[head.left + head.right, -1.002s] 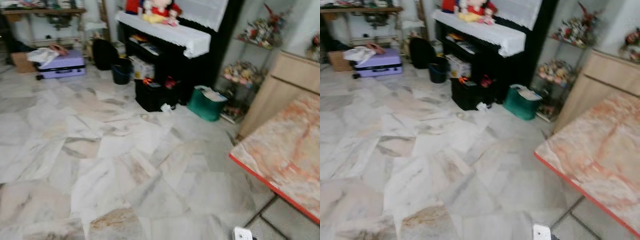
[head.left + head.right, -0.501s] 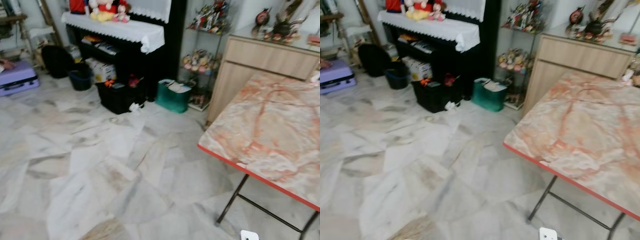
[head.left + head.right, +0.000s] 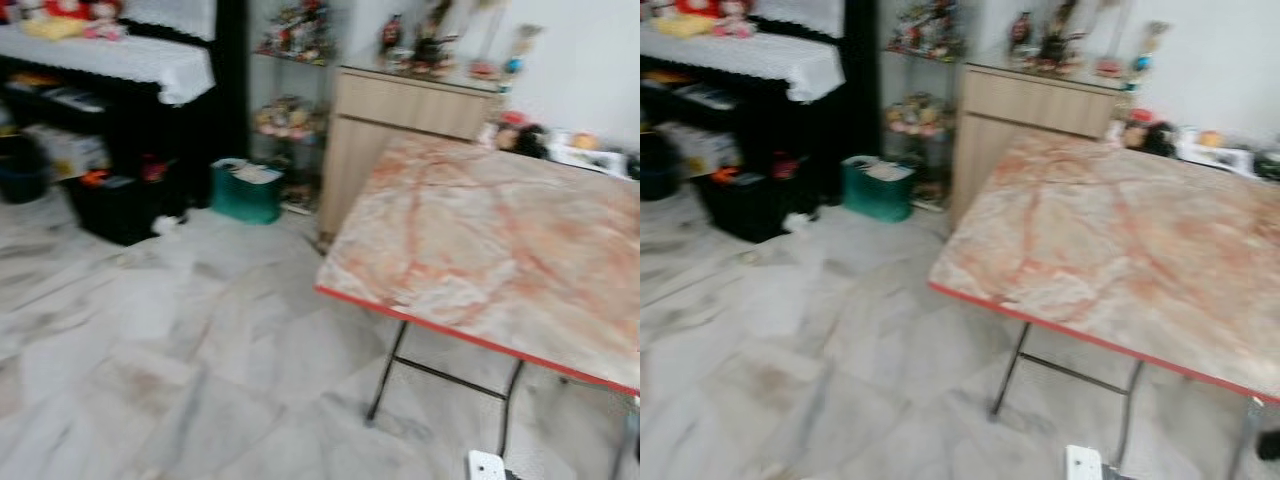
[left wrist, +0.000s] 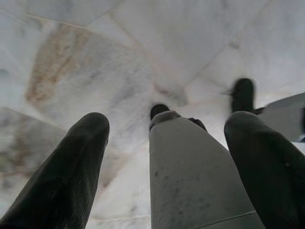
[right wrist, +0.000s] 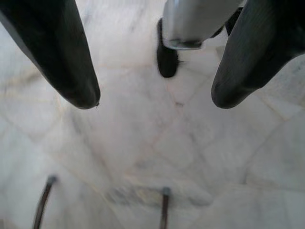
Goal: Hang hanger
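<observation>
Camera has swung right: the folding table [image 3: 480, 250] with the marbled top now sits mid-frame, where a second ago only its corner showed. The piano [image 3: 130, 90] has slid off to the table's left, and the green basket [image 3: 245, 190] sits between them. So you're still searching; no hanger or rail near the table yet. Left gripper [image 4: 164, 157] and right gripper [image 5: 152, 71] hang over the floor, fingers apart, holding nothing.
</observation>
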`<state>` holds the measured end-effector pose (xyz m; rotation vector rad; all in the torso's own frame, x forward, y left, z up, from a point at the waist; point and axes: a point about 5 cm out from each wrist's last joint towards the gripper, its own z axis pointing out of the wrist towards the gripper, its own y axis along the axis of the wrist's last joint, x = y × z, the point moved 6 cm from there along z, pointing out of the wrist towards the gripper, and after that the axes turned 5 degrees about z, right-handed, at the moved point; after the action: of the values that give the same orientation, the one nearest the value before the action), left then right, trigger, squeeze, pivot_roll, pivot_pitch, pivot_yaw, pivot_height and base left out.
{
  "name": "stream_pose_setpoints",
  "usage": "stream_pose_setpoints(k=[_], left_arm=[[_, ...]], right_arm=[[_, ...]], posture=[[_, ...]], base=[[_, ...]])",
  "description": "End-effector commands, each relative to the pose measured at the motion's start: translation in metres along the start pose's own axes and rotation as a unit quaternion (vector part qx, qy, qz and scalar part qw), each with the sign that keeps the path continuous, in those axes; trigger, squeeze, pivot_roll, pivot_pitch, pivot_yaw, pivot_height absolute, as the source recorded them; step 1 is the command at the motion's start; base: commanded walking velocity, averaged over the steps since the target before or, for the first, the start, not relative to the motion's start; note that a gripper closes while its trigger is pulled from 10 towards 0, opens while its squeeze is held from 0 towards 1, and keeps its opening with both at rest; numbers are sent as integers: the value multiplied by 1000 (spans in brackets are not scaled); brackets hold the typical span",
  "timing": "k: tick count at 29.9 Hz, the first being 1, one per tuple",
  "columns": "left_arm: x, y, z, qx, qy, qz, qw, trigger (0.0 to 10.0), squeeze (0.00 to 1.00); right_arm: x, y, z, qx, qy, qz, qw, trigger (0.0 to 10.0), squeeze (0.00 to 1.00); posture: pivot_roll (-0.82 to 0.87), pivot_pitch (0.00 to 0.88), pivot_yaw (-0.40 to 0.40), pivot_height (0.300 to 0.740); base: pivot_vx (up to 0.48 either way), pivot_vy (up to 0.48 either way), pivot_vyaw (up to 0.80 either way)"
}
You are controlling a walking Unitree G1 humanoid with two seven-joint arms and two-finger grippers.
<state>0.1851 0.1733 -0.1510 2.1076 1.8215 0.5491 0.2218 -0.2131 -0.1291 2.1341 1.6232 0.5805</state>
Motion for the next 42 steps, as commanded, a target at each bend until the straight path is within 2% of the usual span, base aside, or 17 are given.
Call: stream_pose_setpoints(k=[1,12,20,22,27,30,33,42], left_arm=[[59,1,-8,-34,53,-23,998,10000,0],[65,-4,-9,-30,57,-26,998,10000,0],[63,-1,-9,-38,55,-25,997,10000,0],[64,0,-9,-40,56,-12,998,10000,0],[63,2,-9,-41,55,-7,998,10000,0],[63,2,-9,-41,55,-7,998,10000,0],[62,1,-9,-41,54,-8,998,10000,0],[58,1,-9,-41,49,-5,998,10000,0]], right_arm=[[26,5,3,11,30,4,999,10000,0],[27,8,3,9,33,9,999,10000,0],[28,13,3,-13,32,34,999,10000,0],[29,13,3,-13,33,35,999,10000,0],[29,13,3,-11,34,33,999,10000,0],[30,13,3,-12,37,43,998,10000,0],[30,13,3,-11,36,33,999,10000,0],[30,15,3,-18,35,44,998,10000,0]], posture=[[269,0,-47,740],[271,9,-50,740],[269,9,-51,740],[270,10,-51,740],[271,8,-52,740],[272,10,-53,740],[272,10,-53,740],[270,16,-55,740]], base=[[0,0,-775],[0,0,-775],[0,0,0],[0,0,0],[0,-459,0],[0,-480,-715],[0,-480,-769],[0,-480,0]])
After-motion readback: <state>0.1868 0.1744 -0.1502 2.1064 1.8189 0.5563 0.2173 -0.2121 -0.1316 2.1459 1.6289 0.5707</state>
